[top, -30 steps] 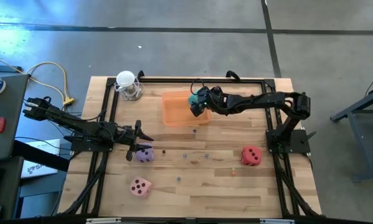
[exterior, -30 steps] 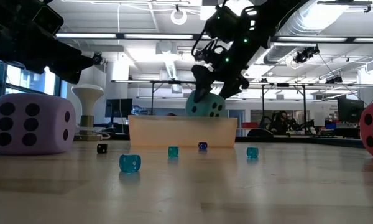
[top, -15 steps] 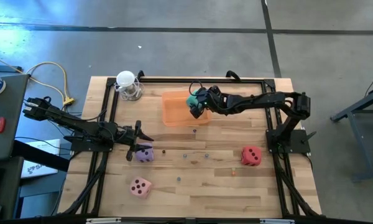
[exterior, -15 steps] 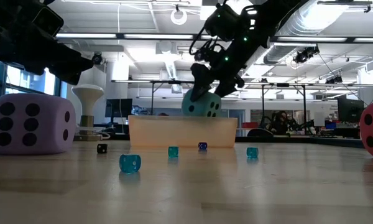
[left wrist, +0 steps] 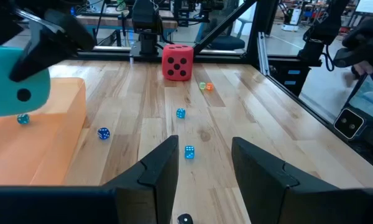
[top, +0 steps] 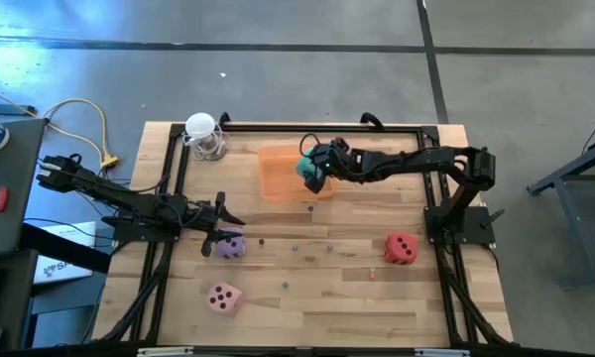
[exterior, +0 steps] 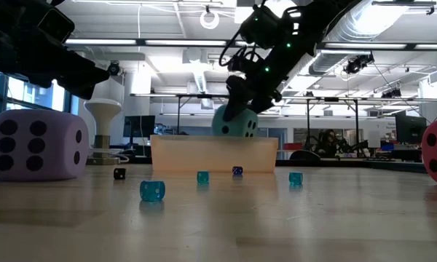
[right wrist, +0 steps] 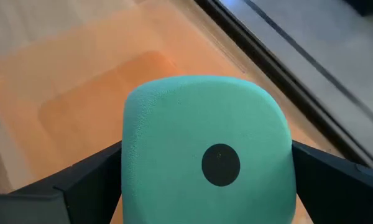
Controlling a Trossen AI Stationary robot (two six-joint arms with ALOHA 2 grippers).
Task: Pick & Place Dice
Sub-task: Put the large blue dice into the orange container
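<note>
On the tabletop point(top: 357, 297), the orange tray point(top: 283, 177) is sitting near the far edge. The right gripper point(top: 314, 167) is gripping the teal die point(right wrist: 205, 155) over it. The left gripper point(top: 221, 214), fingers apart, is hovering beside the purple die point(top: 229, 246).

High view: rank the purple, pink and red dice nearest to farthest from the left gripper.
From the left gripper:
1. purple die, right beside the fingertips, on the table's left half.
2. pink die, beyond it toward the table's near edge.
3. red die, far across on the right side.

No readable words, brands or numerals are showing on the tabletop; only dark pips are marking the faces of the dice point(top: 401, 248).
</note>
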